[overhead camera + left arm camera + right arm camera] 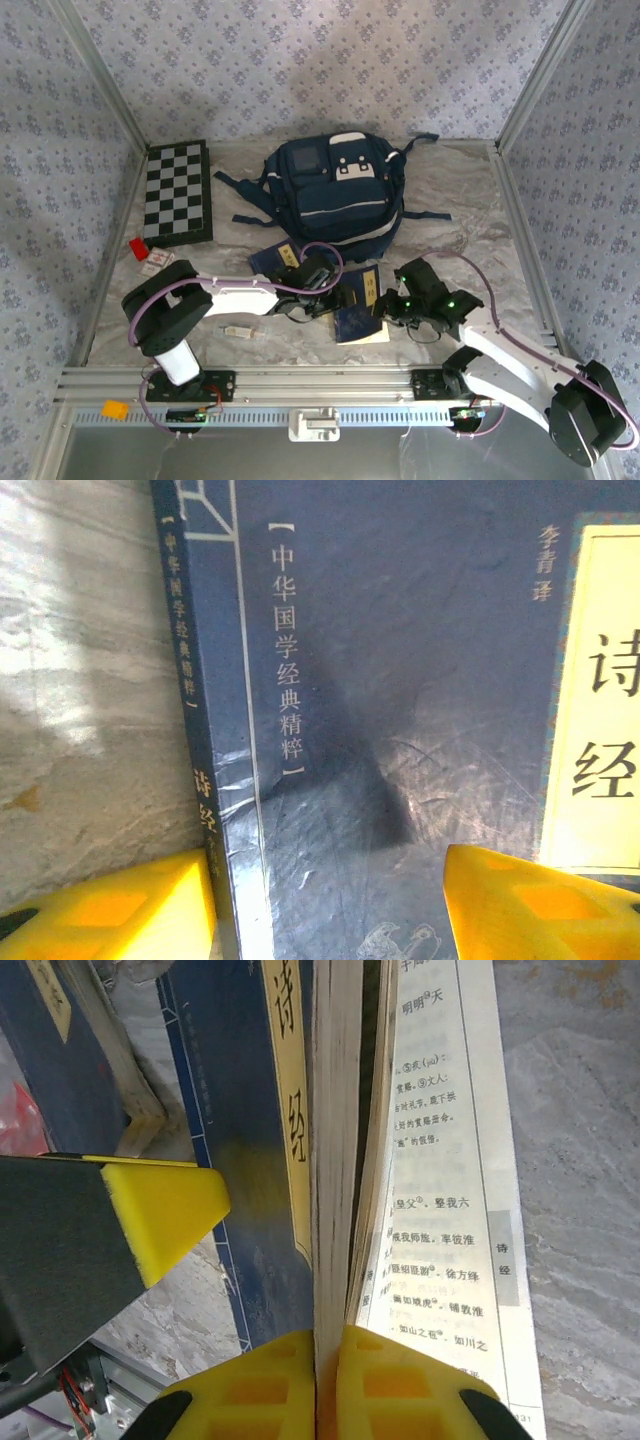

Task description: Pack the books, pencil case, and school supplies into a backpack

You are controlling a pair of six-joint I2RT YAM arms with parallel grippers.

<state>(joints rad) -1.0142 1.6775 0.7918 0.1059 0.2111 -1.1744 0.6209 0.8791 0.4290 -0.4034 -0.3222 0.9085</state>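
A dark blue book (362,306) lies in front of the navy backpack (332,190). My right gripper (384,302) (330,1345) is shut on the fore-edge of that book (235,1110), clamping the cover and a stack of pages. These stand raised while a printed page (440,1160) lies flat. My left gripper (320,285) (330,910) is open. Its yellow fingers (110,905) straddle the spine edge of the blue cover (400,680). Another dark blue book (55,1050) lies beside it. A pale stick-like supply (238,331) rests near the left arm. I cannot tell whether a red patch (18,1125) is the pencil case.
A chequered board (178,192) lies at the back left, with a tiny red block (137,247) and a white card (157,262) in front of it. Backpack straps (245,218) trail over the table. Metal frame rails (520,230) bound the sides.
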